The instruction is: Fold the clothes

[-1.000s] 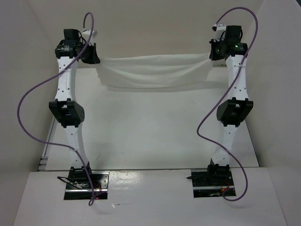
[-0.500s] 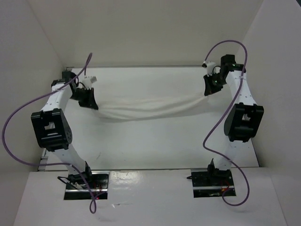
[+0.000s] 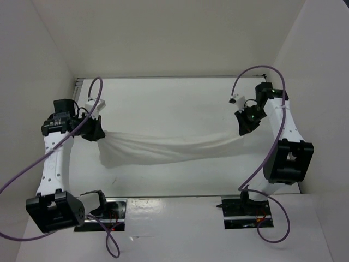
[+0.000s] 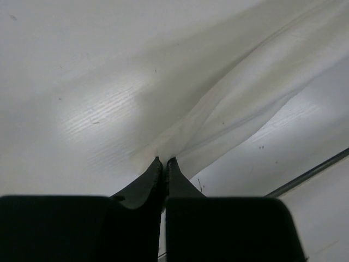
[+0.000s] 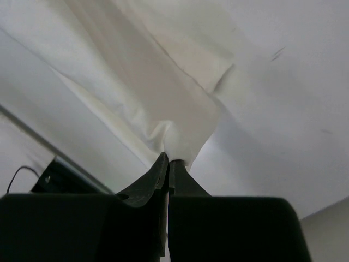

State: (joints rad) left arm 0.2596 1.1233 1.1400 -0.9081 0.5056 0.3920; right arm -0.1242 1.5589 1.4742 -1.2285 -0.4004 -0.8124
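Left pincer (image 3: 97, 134) and right pincer (image 3: 242, 126) each pinch an end of the shirt (image 3: 169, 148), which sags between them, maybe touching the bench (image 3: 163, 101). Stretch it taut, lower both evenly.

My top camera looks down from above and behind me, far enough back to hold the whole bench (image 3: 163, 101). Each wrist camera sits tight behind its claw, looking out along it: left claw (image 4: 164, 161) in one, right claw (image 5: 168, 159) in the other. All three share the clothes (image 3: 169, 147), the wrist views seemingly its opposite ends.
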